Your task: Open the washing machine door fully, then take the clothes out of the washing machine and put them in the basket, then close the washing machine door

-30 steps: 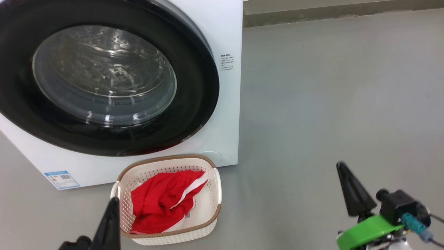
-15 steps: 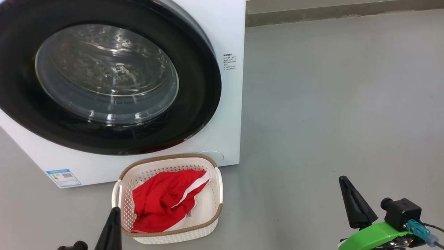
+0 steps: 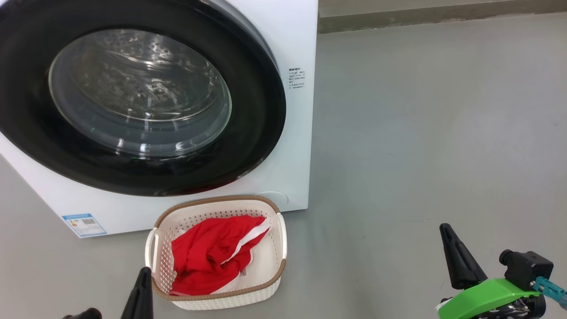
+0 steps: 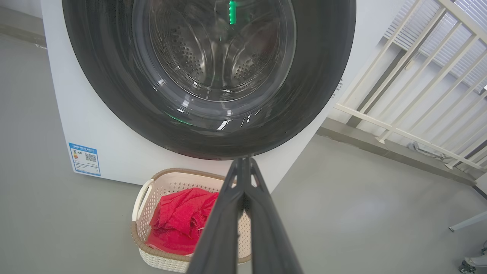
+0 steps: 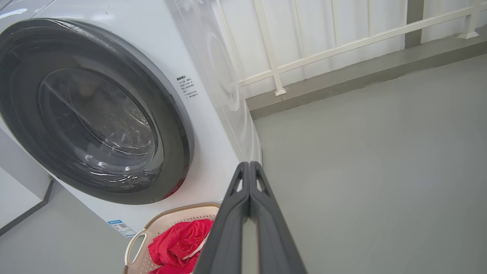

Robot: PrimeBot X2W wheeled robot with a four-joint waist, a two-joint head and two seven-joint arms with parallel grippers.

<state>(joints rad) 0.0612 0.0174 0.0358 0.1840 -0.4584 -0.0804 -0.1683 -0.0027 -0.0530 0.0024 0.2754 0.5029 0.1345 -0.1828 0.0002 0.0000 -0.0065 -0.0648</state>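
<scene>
left claw [image 3: 144, 277] and right claw [image 3: 447, 235] are both sitting pinched shut and empty, the left one nearer. clothes [image 3: 208, 252] are lying in the basket [image 3: 221, 201] just right of its tip, the washing machine door [image 3: 248, 133] standing closed above; both claws are showing lower than a second ago.

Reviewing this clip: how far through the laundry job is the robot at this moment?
Done: the red and white fabric clothes lie in the cream perforated plastic basket, and the round black-rimmed glass door looks shut flush on the white washing machine. In hand: nothing; left gripper and right gripper are shut and empty. Left: apparently nothing.
</scene>
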